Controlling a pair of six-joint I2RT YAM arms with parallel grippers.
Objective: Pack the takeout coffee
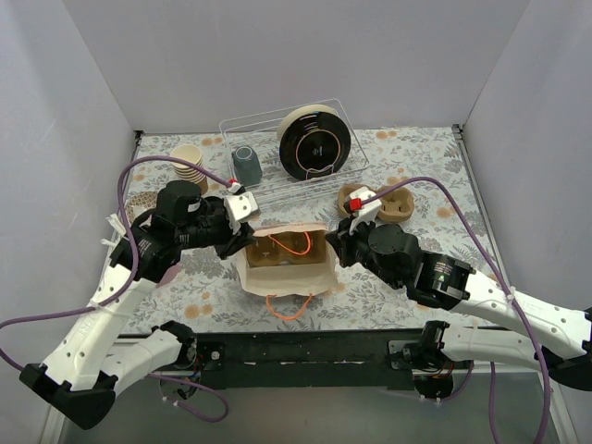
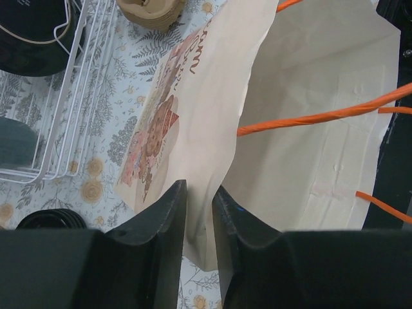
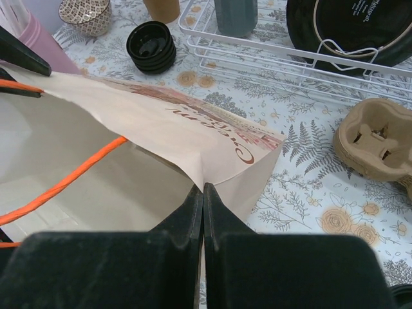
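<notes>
A cream paper bag with orange cord handles stands open in the middle of the table. My left gripper holds the bag's left edge, with the folded paper between its narrowly parted fingers. My right gripper is shut on the bag's right edge, fingertips pressed together. From the top view something tan lies inside the bag; I cannot tell what. No tan cup with a black lid shows in any view.
A wire dish rack at the back holds a black plate and a grey-blue mug. Lidless cream cups are stacked back left. Pulp cup carriers lie right of the bag. Black lids and a patterned bowl sit left.
</notes>
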